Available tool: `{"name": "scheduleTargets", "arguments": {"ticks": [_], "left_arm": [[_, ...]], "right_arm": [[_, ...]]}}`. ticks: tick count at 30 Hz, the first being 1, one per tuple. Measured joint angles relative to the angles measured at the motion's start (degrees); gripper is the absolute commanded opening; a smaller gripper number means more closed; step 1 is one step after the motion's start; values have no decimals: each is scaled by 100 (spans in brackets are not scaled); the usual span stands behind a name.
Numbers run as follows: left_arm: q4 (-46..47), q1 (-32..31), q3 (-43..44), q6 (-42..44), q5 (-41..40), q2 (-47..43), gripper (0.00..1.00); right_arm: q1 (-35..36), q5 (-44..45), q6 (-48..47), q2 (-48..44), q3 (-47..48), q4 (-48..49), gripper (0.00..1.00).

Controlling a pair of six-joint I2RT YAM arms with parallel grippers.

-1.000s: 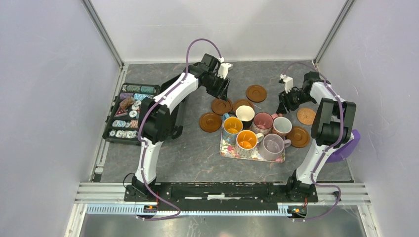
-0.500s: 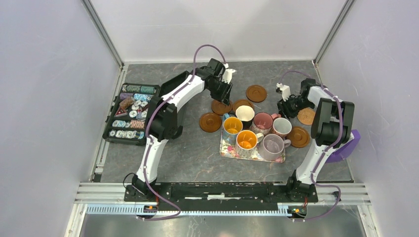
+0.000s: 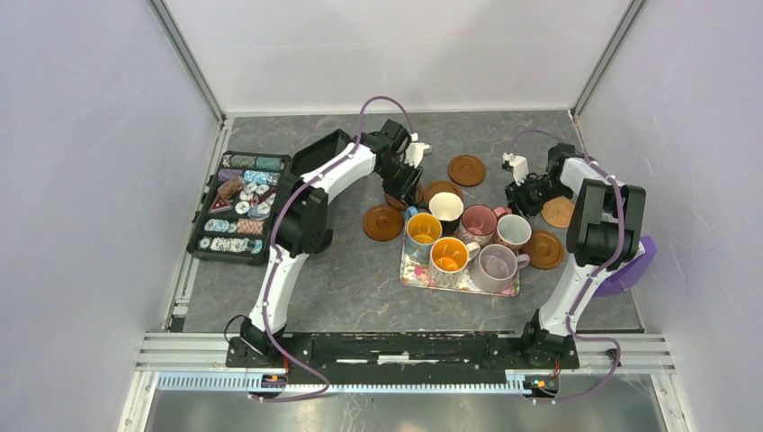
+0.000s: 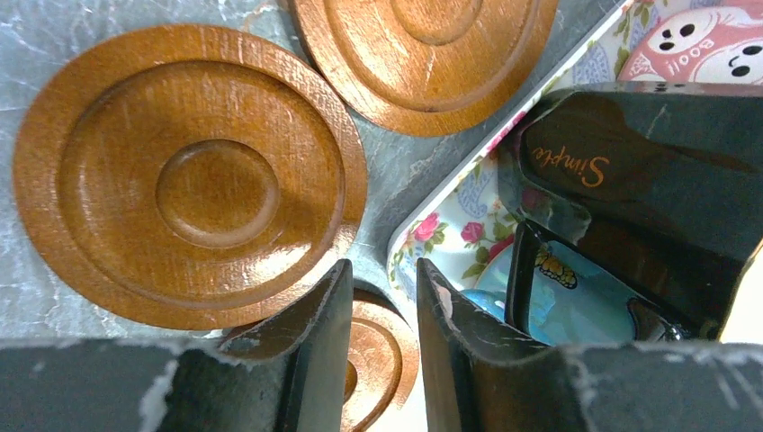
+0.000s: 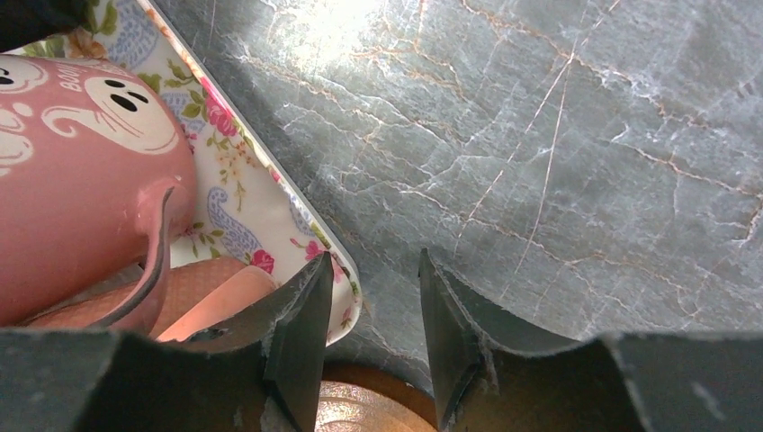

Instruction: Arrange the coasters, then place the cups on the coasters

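Over tray far-left corner: left gripper, jaws slightly apart, empty, coaster just beside. Right gripper, jaws slightly apart, empty, at rim by pink cup. Cups all on tray.

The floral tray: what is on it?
Six mugs stand on the tray in two rows. They cover most of its floor, so anything beneath them cannot be seen.

My left arm and right arm wear white shells with black joints, black bases at six o'clock. A lilac cable trails each. My left fingers and right fingers are dark, edges chipped pale.
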Motion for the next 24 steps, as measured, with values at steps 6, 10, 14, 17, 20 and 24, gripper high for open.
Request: {"name": "scheduleTargets", "arguments": {"ticks": [6,10,14,17,20,24], "left_arm": [[-33,-22,-103,68,120,0,39],[-31,-35,-107,103,179,37,40],[-31,-37,-120,142,221,149,40],[-42,-39,-166,142,264,214,38],[-26,-42,-229,162,326,219,35],[46,-35,-352,236,466,195,28]], "right_arm": [[-35,-120,-35,-50,-142,74,43],[-57,-190,-33,-92,-236,162,41],[-57,-243,-33,-136,-326,245,39],[-57,-280,-33,-151,-385,282,36],[-39,-341,-35,-177,-459,323,34],[17,-402,-70,-269,-616,391,30]]}}
